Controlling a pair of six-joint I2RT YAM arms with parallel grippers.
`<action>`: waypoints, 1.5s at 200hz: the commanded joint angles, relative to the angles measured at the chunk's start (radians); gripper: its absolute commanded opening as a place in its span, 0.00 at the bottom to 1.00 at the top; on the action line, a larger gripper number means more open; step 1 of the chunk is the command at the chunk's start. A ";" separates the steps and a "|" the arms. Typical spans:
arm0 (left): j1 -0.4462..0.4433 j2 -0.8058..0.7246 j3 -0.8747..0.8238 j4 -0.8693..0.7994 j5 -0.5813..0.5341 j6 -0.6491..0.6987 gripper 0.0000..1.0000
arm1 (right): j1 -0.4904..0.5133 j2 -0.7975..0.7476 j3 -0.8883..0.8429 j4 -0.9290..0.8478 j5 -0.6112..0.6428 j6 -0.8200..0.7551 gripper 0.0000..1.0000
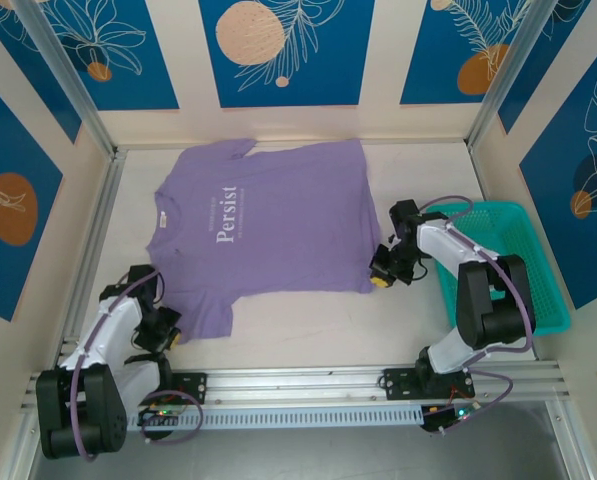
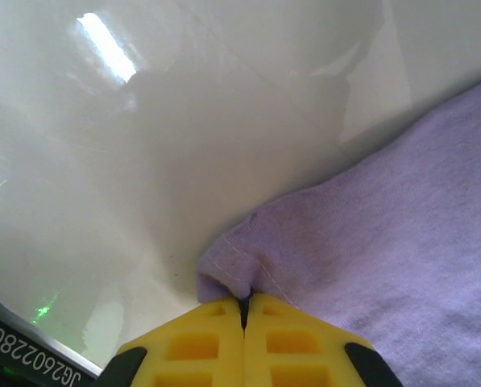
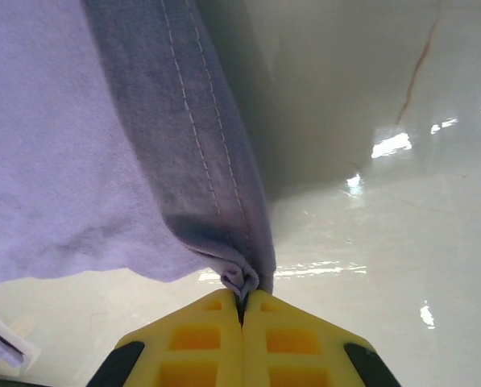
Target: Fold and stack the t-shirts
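Note:
A lavender-purple t-shirt [image 1: 278, 230] with white "Persist" lettering lies spread face up on the white table [image 1: 308, 330], collar to the left and hem to the right. My left gripper [image 1: 168, 335] sits at the shirt's near-left sleeve corner. In the left wrist view its yellow jaws [image 2: 244, 310] are shut on a pinch of that stitched purple edge [image 2: 240, 266]. My right gripper [image 1: 381, 277] is at the near-right hem corner. There the right wrist view shows the gripper [image 3: 242, 302] shut on a bunched fold of the hem [image 3: 224, 201], lifted slightly off the table.
A teal mesh basket [image 1: 523, 265] stands at the right edge, just beyond the right arm. Blue-patterned walls enclose the table on the left, back and right. A metal rail [image 1: 298, 385] runs along the near edge between the arm bases.

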 commanded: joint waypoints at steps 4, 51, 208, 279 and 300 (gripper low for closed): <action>-0.001 -0.032 0.029 -0.119 -0.006 -0.018 0.00 | -0.022 -0.027 -0.015 -0.063 -0.025 -0.006 0.00; -0.022 -0.018 0.175 -0.292 0.016 0.026 0.00 | -0.061 0.007 -0.013 -0.127 0.005 0.008 0.00; -0.080 0.125 0.431 -0.389 -0.049 0.108 0.00 | -0.101 0.020 -0.007 -0.114 0.062 0.109 0.00; -0.080 0.392 0.777 -0.314 -0.001 0.106 0.00 | -0.101 0.138 0.273 -0.182 0.060 0.170 0.00; -0.080 0.489 0.853 -0.259 0.033 0.103 0.00 | -0.102 0.215 0.372 -0.205 0.058 0.188 0.00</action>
